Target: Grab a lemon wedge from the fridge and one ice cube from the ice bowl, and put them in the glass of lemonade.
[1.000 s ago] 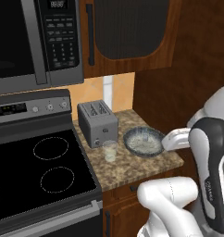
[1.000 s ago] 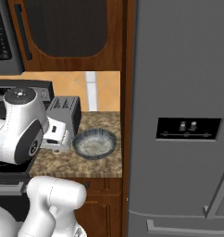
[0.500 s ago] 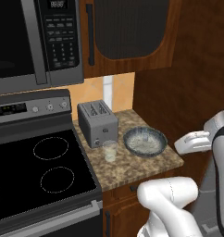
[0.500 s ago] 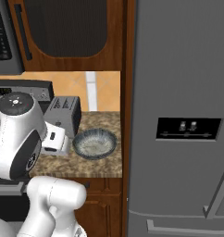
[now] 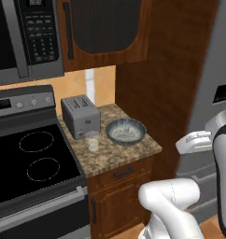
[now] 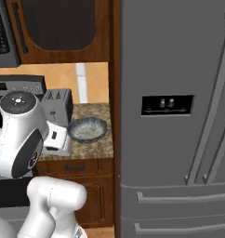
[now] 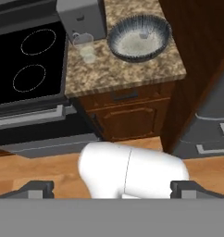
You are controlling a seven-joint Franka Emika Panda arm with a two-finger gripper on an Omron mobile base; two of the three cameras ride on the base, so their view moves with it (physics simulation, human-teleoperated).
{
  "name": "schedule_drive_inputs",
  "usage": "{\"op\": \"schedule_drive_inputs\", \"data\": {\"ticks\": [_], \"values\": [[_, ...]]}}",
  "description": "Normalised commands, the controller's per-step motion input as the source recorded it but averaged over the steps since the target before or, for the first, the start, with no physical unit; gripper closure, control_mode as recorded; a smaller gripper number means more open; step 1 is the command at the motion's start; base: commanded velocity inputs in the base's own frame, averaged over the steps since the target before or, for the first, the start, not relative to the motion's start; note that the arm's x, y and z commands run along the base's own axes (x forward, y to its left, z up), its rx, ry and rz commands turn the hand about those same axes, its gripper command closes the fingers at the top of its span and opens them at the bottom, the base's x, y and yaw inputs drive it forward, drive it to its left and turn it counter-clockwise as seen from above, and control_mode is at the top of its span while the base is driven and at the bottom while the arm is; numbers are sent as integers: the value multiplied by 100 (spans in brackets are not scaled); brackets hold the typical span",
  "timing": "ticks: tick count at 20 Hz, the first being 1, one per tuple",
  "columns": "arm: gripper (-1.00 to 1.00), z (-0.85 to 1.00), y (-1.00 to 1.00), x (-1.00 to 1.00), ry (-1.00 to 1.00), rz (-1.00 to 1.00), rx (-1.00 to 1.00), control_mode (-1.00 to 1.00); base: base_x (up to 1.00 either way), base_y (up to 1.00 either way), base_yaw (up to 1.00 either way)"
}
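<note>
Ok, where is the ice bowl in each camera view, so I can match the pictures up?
Left base view: the ice bowl sits mid-frame on the granite counter, right of the toaster.
Right base view: left of centre, between the toaster and the fridge.
Hand view: top, right of centre, near the counter's right end.
Shared landmark: the toaster, with the glass of lemonade in front of it.

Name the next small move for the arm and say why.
Probably swing the open tool right toward the fridge door handle. The doors are shut, so the lemon wedge inside can't be reached yet. The glass of lemonade and ice bowl wait untouched on the counter.
</note>
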Motion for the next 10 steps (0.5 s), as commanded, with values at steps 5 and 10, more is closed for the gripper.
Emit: {"op": "schedule_drive_inputs", "data": {"ticks": [5,10], "values": [[-100,0,0,0,0,0,0,100,-61,-39,-36],[-100,0,0,0,0,0,0,100,-1,-45,-13]]}}
